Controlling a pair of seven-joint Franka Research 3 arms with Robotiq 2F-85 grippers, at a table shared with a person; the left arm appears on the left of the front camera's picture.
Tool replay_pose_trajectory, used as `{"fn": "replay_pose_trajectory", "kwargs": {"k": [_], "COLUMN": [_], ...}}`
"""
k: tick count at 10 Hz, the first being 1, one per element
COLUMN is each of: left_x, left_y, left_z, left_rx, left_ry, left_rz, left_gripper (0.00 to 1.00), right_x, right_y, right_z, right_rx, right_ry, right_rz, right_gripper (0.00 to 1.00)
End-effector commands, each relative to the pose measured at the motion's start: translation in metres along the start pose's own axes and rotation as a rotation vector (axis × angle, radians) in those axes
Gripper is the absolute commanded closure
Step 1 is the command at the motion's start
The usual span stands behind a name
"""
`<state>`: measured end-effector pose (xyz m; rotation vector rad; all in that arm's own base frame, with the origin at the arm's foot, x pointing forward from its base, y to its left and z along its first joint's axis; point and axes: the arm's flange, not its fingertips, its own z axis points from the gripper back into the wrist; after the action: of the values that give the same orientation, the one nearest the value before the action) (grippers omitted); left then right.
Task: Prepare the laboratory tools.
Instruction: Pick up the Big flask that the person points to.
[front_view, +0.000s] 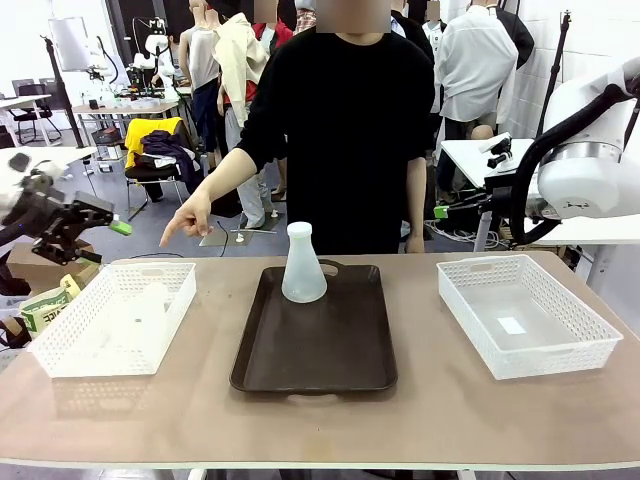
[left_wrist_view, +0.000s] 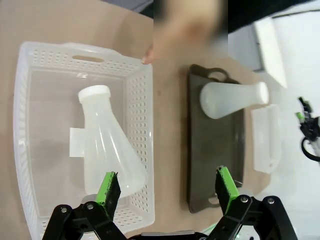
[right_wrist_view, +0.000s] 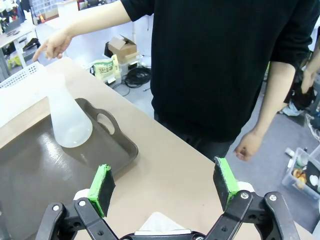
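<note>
One frosted-white conical flask (front_view: 303, 266) stands upright at the far end of the dark brown tray (front_view: 330, 360). It also appears in the right wrist view as the flask (right_wrist_view: 67, 120), ahead and to the left of my right gripper. The other flask (left_wrist_view: 107, 145) lies on its side in the left white mesh basket (left_wrist_view: 30, 125). My left gripper (left_wrist_view: 166, 187) hovers open and empty near that basket; in the front view the left gripper (front_view: 95, 222) hangs off the table's left edge. My right gripper (right_wrist_view: 162, 185) is open, holding nothing, above the table near the tray's handle.
A person in black stands at the far side, and their hand (front_view: 190, 220) points down at the left basket (front_view: 115, 320). A second white mesh basket (front_view: 525, 315) sits on the right. My right arm (front_view: 590, 170) is raised at the right edge.
</note>
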<state>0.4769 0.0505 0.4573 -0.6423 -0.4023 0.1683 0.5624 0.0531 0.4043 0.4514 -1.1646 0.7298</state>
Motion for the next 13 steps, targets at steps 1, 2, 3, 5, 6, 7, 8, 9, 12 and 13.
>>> {"fn": "replay_pose_trajectory", "kwargs": {"k": [1, 2, 3, 5, 6, 7, 8, 9, 12, 13], "left_x": [0.021, 0.023, 0.028, 0.032, 0.035, 0.036, 0.036, 0.037, 0.05, 0.055], "left_y": [-0.024, -0.032, -0.038, -0.038, -0.036, -0.032, -0.028, -0.025, -0.009, -0.007], "left_z": [-0.023, -0.033, -0.051, -0.076, -0.088, -0.099, -0.111, -0.122, -0.147, -0.153], "left_rx": [0.259, 0.339, 0.48, 0.568, 0.582, 0.578, 0.591, 0.581, 0.636, 0.626], "left_ry": [0.152, 0.224, 0.26, 0.317, 0.33, 0.318, 0.31, 0.295, 0.236, 0.221], "left_rz": [0.03, 0.036, 0.049, 0.048, 0.014, 0.014, -0.002, -0.027, -0.034, -0.037], "left_gripper": [0.0, 0.0, 0.0, 0.0, 0.0, 0.0, 0.0, 0.0, 0.0, 0.0], "right_x": [0.0, 0.0, 0.0, 0.0, 0.0, 0.0, 0.0, 0.0, 0.0, 0.0], "right_y": [0.002, 0.002, 0.002, 0.002, 0.002, 0.002, 0.002, 0.002, 0.002, 0.002], "right_z": [0.003, 0.003, 0.003, 0.003, 0.003, 0.003, 0.003, 0.003, 0.003, 0.003], "right_rx": [-0.002, -0.002, -0.002, -0.002, -0.002, -0.002, -0.002, -0.002, -0.002, -0.002], "right_ry": [0.017, 0.017, 0.017, 0.017, 0.017, 0.017, 0.017, 0.017, 0.017, 0.017], "right_rz": [-0.009, -0.009, -0.009, -0.009, -0.009, -0.009, -0.009, -0.009, -0.009, -0.009], "right_gripper": [0.0, 0.0, 0.0, 0.0, 0.0, 0.0, 0.0, 0.0, 0.0, 0.0]}}
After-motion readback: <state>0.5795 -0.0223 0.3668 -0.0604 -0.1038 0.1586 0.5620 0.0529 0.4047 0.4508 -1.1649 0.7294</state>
